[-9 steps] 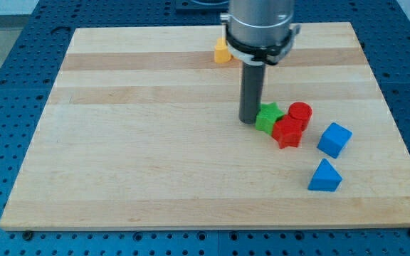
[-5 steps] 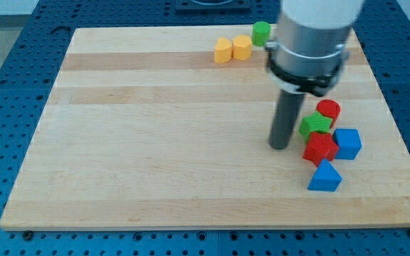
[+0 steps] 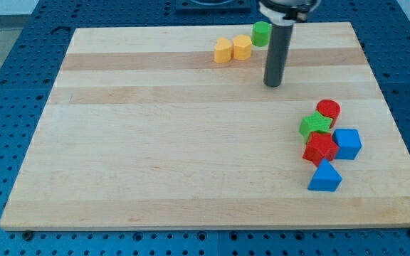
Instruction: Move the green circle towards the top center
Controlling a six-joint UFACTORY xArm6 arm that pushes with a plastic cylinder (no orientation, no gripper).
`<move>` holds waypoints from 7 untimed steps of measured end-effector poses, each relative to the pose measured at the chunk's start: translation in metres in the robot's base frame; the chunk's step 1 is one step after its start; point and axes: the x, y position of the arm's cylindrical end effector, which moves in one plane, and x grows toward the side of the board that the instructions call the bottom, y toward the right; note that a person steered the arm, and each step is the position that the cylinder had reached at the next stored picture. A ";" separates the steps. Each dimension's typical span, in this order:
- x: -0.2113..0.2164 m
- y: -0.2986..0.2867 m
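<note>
Resting my tip below green circle — apart.

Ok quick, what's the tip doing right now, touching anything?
My tip: no gripper, holding nothing, touching no block; it sits below the green circle, apart from it.
</note>
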 end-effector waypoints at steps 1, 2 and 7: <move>-0.002 0.005; -0.055 0.028; -0.172 0.011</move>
